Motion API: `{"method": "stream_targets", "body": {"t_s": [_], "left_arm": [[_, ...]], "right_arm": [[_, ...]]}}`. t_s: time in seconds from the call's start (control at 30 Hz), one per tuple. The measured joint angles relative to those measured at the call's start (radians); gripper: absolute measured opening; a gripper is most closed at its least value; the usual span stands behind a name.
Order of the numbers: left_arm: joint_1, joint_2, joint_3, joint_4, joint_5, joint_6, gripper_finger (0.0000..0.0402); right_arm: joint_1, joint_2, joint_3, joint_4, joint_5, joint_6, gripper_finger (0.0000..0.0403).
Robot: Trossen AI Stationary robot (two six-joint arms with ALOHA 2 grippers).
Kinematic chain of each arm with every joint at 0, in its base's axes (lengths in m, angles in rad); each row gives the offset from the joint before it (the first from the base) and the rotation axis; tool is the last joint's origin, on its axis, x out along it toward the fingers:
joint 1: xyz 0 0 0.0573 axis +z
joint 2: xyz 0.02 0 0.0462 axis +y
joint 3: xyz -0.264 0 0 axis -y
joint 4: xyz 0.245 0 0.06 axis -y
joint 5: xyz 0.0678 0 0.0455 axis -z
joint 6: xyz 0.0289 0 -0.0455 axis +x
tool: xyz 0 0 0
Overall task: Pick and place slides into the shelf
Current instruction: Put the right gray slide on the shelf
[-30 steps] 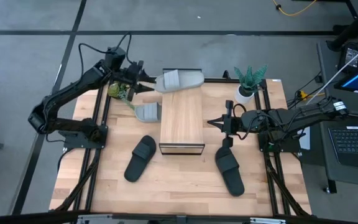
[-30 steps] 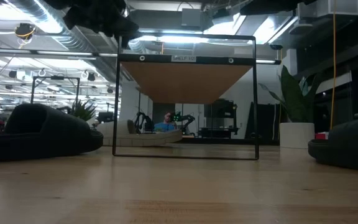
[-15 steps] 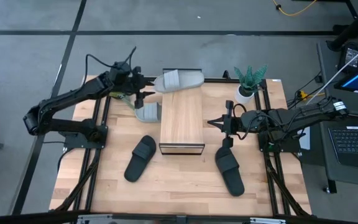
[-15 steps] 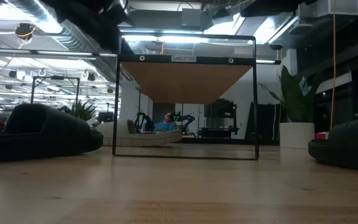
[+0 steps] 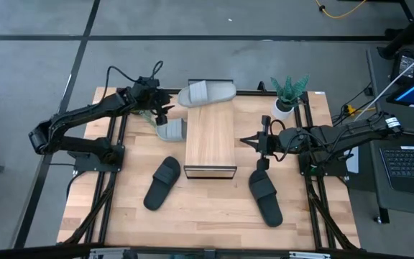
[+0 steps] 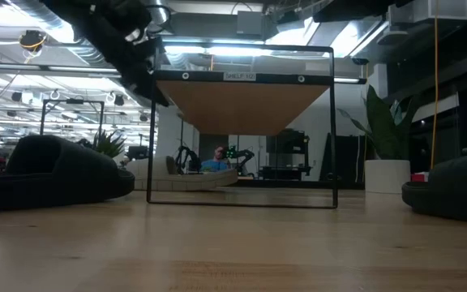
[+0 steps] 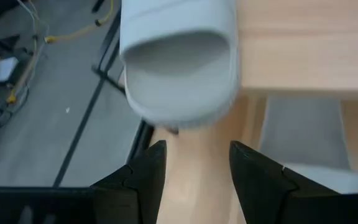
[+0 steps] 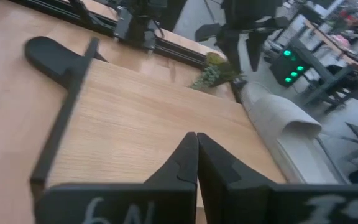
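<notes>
Fingers spread and empty on the left gripper [image 5: 161, 108], which hovers near the shelf's [image 5: 210, 144] far left corner, between 1 grey slide [image 5: 207, 93] lying on the shelf's far end, overhanging the edge, and the other grey slide [image 5: 171, 130] on the table beside the shelf. Right gripper [image 5: 250, 142] waits by the shelf's right side, fingers pressed together. 2 black slides [image 5: 163, 183] [image 5: 264, 197] lie on the table. Risk: the left gripper could nudge the overhanging slide off the shelf.
</notes>
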Motion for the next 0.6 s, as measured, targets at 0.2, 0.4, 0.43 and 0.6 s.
{"method": "stream_targets", "body": {"t_s": [0.2, 0.4, 0.43, 0.6], "left_arm": [[0.002, 0.051, -0.003, 0.084, -0.007, 0.032, 0.0166], [0.01, 0.1, -0.003, 0.094, -0.021, 0.074, 0.0166], [0.011, 0.108, -0.003, 0.1, -0.035, 0.076, 0.0166], [0.012, 0.135, -0.003, 0.146, -0.063, 0.101, 0.0166]], "right_arm": [[-0.006, 0.0, 0.0, -0.003, 0.044, 0.001, 0.0005], [-0.017, 0.0, 0.0, -0.003, 0.044, 0.001, 0.0005], [-0.018, 0.0, 0.0, -0.003, 0.044, 0.001, 0.0005], [-0.02, 0.0, 0.0, -0.003, 0.044, 0.003, 0.0005]]}}
